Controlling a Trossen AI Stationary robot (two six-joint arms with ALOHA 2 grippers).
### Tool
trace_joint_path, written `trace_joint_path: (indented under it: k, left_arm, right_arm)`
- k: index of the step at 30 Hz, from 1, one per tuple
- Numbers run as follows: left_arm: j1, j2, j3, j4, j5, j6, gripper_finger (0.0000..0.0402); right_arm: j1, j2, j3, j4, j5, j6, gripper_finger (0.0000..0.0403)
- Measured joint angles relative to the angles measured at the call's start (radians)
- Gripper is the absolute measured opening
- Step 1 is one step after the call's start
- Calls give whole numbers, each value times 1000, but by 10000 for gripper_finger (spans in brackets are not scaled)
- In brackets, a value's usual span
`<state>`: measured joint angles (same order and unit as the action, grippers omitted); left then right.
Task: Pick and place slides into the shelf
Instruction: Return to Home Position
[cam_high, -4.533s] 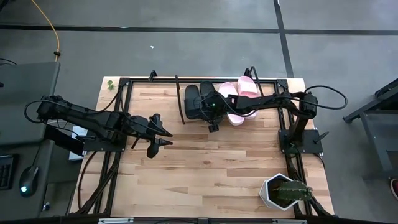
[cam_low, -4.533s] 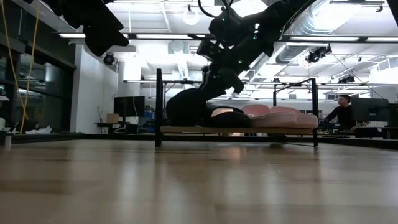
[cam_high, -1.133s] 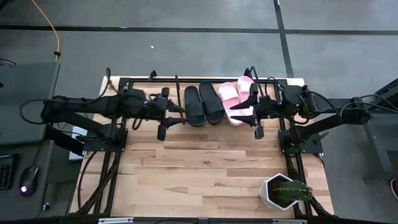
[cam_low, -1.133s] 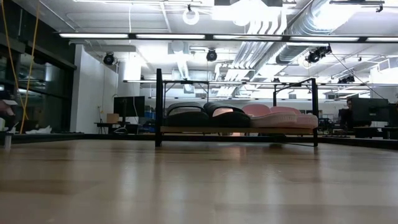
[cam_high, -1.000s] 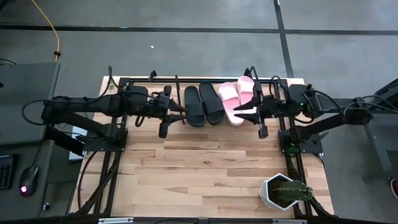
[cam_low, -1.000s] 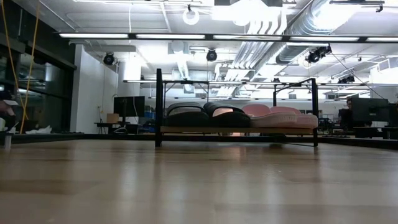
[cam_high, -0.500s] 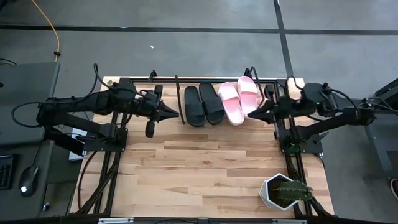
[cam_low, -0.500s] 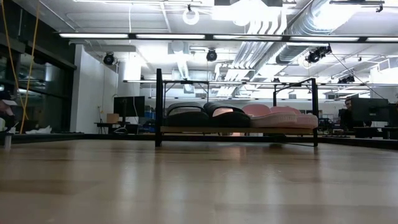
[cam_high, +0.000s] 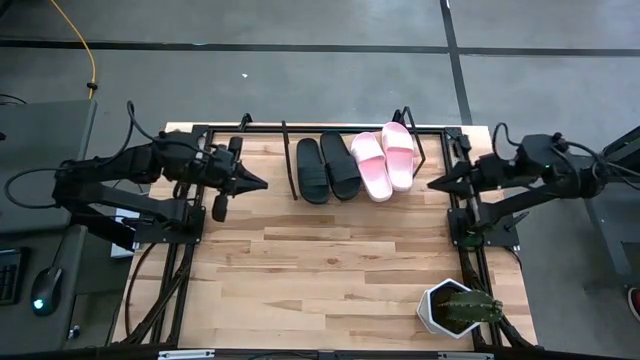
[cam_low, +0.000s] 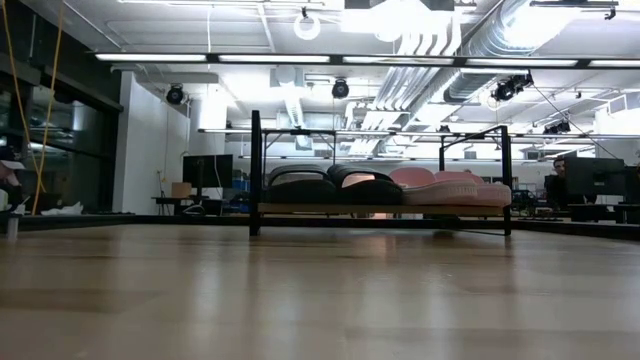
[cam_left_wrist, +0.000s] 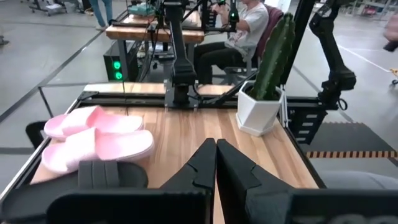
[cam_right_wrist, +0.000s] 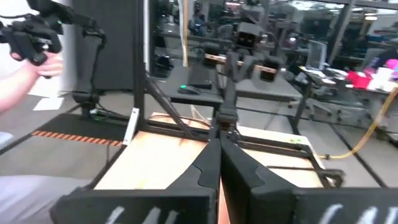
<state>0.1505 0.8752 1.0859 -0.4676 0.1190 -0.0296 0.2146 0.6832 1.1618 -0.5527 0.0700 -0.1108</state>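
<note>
The slides, all four, lay on the shelf (cam_low: 380, 209) at the far edge of the table (cam_high: 320, 270), behind everything else. Nearest the front, at the table's right corner, stood a cactus (cam_high: 462, 308) in a white pot, with a broad stretch of bare wood beyond it. Farther back, the left gripper (cam_high: 262, 184) hung over the table's left part, pointing toward the shelf's left end but clear of it, its two fingers pressed together into a point with nothing between them. Level with it on the other side, the right gripper (cam_high: 432, 185) hung over the black frame at the table's right edge, also aimed at the shelf and apart from it, its fingers likewise closed on nothing. On the shelf, seen from above, the two black slides (cam_high: 327, 168) sat side by side on the left and the two pink slides (cam_high: 383, 162) side by side on the right, the outer pink one set a little farther back. In the low view the row filled the board between the black posts. Beyond the table, the left wrist view showed a person seated at a desk.
</note>
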Motion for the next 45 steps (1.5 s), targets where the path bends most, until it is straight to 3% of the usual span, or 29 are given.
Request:
trace_joint_path:
  k: [7, 14, 25, 36, 41, 45]
  left_arm:
    - [0, -62, 0, -100, -33, -1, 0]
    - [0, -114, 0, -177, -34, -1, 1]
    - [0, -233, -5, -217, -93, -31, 0]
    - [0, -480, -322, 22, -85, -60, 0]
    - [0, -571, -450, 178, -57, -106, 1]
    - [0, -621, -526, 245, -51, -126, 1]
  right_arm:
    - [3, -117, 0, -135, 3, -38, 0]
    - [3, -238, 0, -147, -17, -65, 0]
    - [3, -471, -47, -226, -21, 17, 0]
    - [3, -664, -350, 13, -71, 13, 0]
    - [3, -676, -467, 75, -59, -21, 0]
    - [3, -676, -574, 221, -60, -25, 0]
